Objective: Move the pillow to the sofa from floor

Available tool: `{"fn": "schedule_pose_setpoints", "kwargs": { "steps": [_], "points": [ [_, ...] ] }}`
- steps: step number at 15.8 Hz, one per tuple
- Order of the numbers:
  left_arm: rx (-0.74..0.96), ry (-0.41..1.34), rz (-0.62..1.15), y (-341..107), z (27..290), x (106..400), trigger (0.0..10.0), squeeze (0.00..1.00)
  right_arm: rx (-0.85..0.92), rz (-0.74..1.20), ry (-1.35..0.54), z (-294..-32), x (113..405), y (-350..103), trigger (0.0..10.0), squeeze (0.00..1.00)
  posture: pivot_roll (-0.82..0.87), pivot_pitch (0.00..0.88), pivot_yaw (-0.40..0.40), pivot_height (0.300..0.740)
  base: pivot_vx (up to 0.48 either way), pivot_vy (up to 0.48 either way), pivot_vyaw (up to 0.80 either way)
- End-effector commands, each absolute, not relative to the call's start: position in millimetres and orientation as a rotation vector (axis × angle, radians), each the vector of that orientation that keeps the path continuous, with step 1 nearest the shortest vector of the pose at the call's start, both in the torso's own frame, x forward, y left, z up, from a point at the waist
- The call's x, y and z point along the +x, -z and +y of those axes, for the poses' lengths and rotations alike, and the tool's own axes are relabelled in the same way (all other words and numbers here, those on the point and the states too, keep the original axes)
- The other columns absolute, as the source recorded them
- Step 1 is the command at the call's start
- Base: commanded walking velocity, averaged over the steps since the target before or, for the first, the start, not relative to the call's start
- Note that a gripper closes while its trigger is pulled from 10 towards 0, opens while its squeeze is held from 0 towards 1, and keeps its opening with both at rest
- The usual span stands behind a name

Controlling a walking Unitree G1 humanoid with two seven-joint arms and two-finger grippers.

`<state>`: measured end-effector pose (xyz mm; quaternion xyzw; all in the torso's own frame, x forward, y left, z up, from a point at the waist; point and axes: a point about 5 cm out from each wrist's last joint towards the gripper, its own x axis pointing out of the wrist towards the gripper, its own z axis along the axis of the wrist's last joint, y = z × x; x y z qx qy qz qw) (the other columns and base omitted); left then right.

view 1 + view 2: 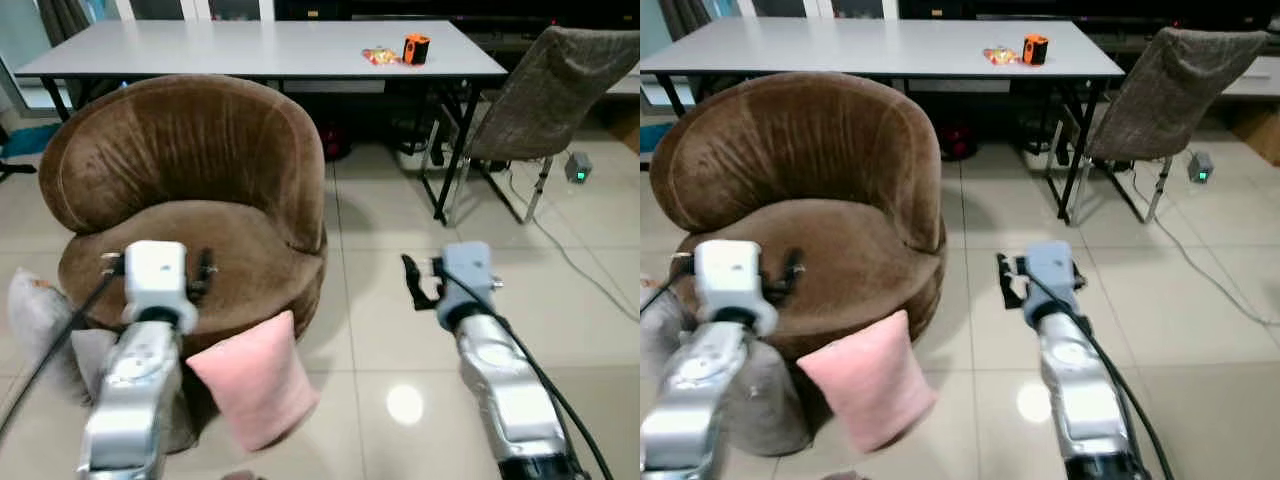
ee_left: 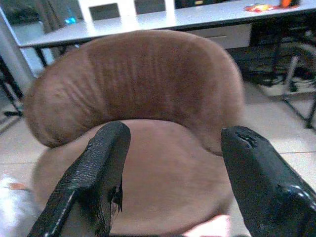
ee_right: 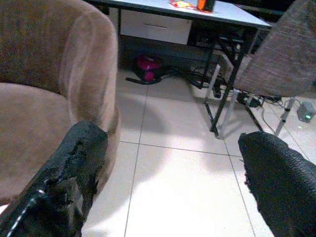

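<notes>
Left eye view | pink pillow leaning on the floor against the brown sofa front, lower centre of frame | left claw hovering over the seat, fingers apart, pillow just below-right of it | right claw hanging over tiles at centre-right, fingers apart, pillow well left of it | desk sitting along top.

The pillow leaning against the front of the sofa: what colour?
Pink; the pillow shows best in the left eye view.
</notes>
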<state>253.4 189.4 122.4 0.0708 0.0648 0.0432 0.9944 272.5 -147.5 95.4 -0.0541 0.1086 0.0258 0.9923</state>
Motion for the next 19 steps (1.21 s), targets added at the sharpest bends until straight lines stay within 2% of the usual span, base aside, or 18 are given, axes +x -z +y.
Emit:
{"fn": "schedule_pose_setpoints", "kwargs": {
  "steps": [1, 3, 6, 8, 11, 14, 19],
  "points": [
    [0.154, -0.089, 0.107, -128, 193, 254, 10.0, 0.0, -0.081, 0.202, -0.095, -138, 275, -102, 10.0, 0.0, -0.12, 0.0, 0.002, 0.74, 0.0, 0.0, 0.0],
    [0.185, -0.077, 0.119, -124, 190, 253, 10.0, 0.0, -0.089, 0.212, -0.136, -133, 274, -99, 10.0, 0.0, -0.12, 0.0, -0.001, 0.74, 0.0, 0.0, 0.4],
    [0.182, -0.051, 0.099, -125, 186, 255, 10.0, 0.0, -0.082, 0.195, -0.097, -140, 277, -101, 10.0, 0.0, -0.12, 0.0, -0.005, 0.74, 0.0, 0.0, 0.8],
    [0.201, -0.075, 0.092, -126, 191, 255, 10.0, 0.0, -0.19, 0.155, -0.072, -143, 279, -105, 10.0, 0.0, -0.12, 0.0, -0.019, 0.74, 0.0, 0.0, 0.8],
    [0.201, -0.104, 0.119, -119, 196, 240, 10.0, 0.0, -0.239, 0.098, -0.047, -148, 280, -107, 10.0, 0.0, -0.08, 0.0, -0.048, 0.74, 0.0, 0.0, 0.67],
    [0.183, -0.061, 0.141, -116, 194, 232, 10.0, 0.0, -0.178, 0.133, -0.055, -148, 278, -102, 10.0, 0.0, -0.07, 0.0, -0.055, 0.74, 0.0, 0.0, 0.65],
    [0.177, -0.03, 0.144, -117, 193, 233, 10.0, 0.0, -0.069, 0.142, -0.037, -146, 276, -103, 10.0, 0.0, -0.08, 0.0, -0.026, 0.74, 0.099, 0.0, 0.0]
  ]
}}
